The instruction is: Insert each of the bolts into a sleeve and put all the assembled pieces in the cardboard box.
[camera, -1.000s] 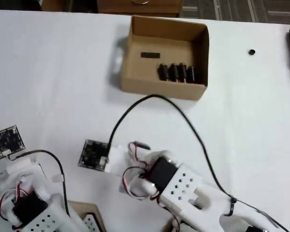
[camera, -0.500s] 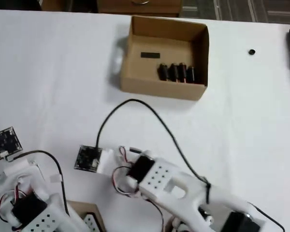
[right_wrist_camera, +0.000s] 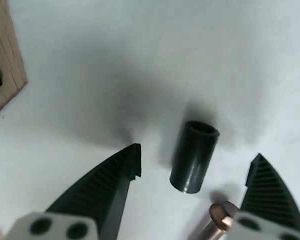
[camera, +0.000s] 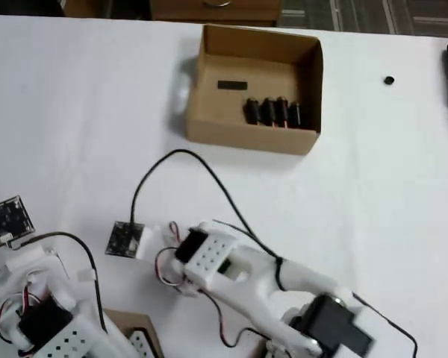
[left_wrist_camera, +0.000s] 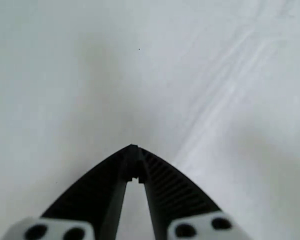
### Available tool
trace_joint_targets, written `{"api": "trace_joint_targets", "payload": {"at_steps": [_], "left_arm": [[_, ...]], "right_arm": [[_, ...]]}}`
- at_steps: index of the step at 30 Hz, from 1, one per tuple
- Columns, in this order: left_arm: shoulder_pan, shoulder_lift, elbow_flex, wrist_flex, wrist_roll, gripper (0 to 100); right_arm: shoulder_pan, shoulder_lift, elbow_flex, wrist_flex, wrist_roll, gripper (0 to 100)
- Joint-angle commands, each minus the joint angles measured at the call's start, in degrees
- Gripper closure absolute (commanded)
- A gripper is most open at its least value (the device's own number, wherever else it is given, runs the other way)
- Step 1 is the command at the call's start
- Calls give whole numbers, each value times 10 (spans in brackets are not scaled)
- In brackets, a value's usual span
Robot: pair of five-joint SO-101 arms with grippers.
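We are seeing: black cylindrical plastic sleeve (right_wrist_camera: 195, 156), matt, smooth; copper-coloured metal bolt (right_wrist_camera: 217, 215), glossy; brown cardboard box (camera: 239, 138), matt; white table covering (camera: 75, 112), smooth, faintly creased.

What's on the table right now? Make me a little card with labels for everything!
box: brown cardboard box, top open, on the white table
inside the box: four dark assembled pieces, side by side in a row
loose sleeve: black tube-shaped sleeve, on the table, open end empty
loose bolt: copper-coloured bolt, beside the sleeve, not inserted
right gripper: open, one finger each side of the sleeve, touching neither
left gripper: shut, holding nothing, over bare table
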Motion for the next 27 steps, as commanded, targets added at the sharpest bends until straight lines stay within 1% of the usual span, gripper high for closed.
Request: {"api": "trace_joint_targets", "payload": {"at_steps": [1, 4, 7, 14, 21, 24, 26, 27], "left_arm": [[-7, -2, -7, -11, -4, 978], [-7, -2, -11, -11, -4, 978], [-6, -2, -26, -11, -4, 978], [-4, -2, -32, -15, -4, 978], [-4, -2, -32, -15, -2, 978], [-4, -2, -32, -15, -2, 978], [-4, -2, -32, -13, -2, 978], [-1, -2, -32, -11, -2, 978]], "right_arm": [[34, 35, -49, -5, -3, 673], [55, 75, -76, -4, 1, 673], [56, 112, -94, 1, 1, 673], [57, 178, -159, 73, 16, 687], [58, 221, -199, 112, 15, 865], [58, 218, -200, 111, 12, 990], [58, 207, -200, 111, 12, 967], [58, 199, -200, 113, 12, 979]]}}
